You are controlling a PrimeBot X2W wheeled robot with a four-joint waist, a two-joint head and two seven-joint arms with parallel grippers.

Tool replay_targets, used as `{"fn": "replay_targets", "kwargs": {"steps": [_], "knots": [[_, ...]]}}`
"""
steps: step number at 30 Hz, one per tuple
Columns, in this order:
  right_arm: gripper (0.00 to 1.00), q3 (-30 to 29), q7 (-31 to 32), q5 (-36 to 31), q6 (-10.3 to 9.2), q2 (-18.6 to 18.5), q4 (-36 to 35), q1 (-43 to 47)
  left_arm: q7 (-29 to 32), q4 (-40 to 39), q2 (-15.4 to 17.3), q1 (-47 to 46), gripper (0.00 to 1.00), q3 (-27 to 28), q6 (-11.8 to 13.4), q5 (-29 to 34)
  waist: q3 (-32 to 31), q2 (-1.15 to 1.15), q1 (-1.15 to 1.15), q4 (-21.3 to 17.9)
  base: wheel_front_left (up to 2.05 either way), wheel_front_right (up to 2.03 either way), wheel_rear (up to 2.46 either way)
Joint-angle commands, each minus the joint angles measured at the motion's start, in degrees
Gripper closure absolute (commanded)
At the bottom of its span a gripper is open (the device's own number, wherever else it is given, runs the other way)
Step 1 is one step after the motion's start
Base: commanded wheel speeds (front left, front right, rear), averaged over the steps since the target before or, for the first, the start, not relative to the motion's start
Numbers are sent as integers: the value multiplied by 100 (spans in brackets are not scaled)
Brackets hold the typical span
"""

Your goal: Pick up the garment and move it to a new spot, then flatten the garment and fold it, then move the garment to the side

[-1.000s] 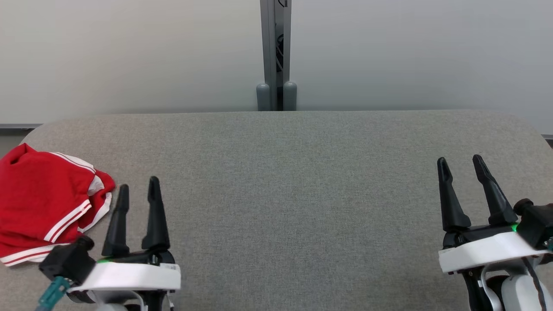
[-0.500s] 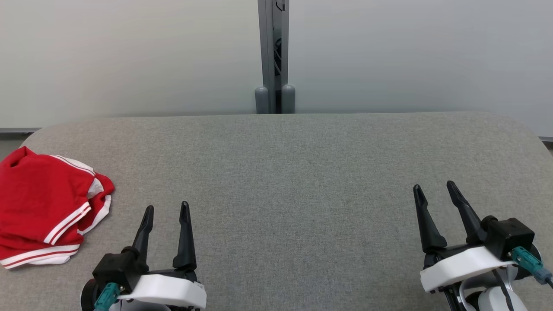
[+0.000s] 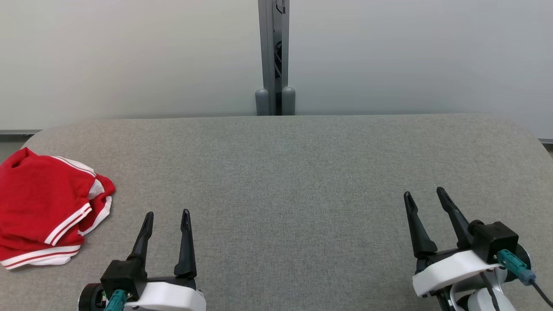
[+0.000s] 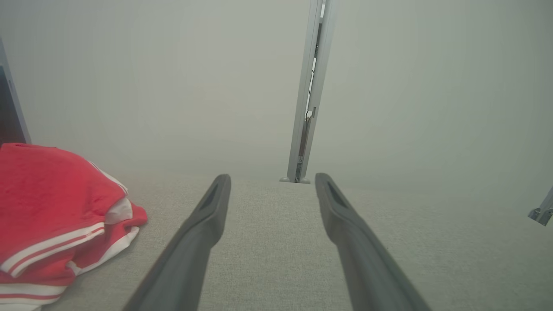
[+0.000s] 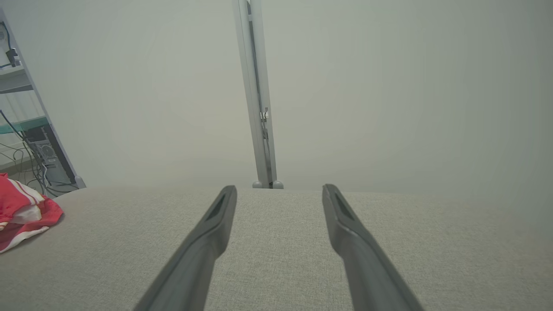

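Note:
The garment (image 3: 41, 207) is red with white stripes and lies bunched at the far left edge of the grey table (image 3: 285, 172). The left wrist view has the garment (image 4: 52, 216) at its left, and the right wrist view catches the garment (image 5: 21, 211) at its far left edge. My left gripper (image 3: 167, 215) stands open near the front edge, a little to the right of the cloth and apart from it, with nothing between its fingers. My right gripper (image 3: 424, 192) is open and empty at the front right.
A grey metal post (image 3: 273, 56) rises behind the table's far edge against a pale wall. Shelving with cables (image 5: 30, 142) stands beyond the table's left end. The table's corners are rounded.
Both grippers have drawn back toward the table's front edge. The left one moved right, away from the garment. The garment lies as before.

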Motion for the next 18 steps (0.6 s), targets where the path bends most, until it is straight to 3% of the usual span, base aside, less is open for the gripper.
{"fn": "replay_targets", "kwargs": {"steps": [1,18], "knots": [[0,13,-80,-79,2,-56,35,-51,-37,-17,21,59,0,33,33,124,-1,0,0,-3,0,0,0],[0,70,-211,-277,3,-63,390,-85,-78,306,22,179,0,59,-160,361,-65,0,0,-19,0,0,0]]}}
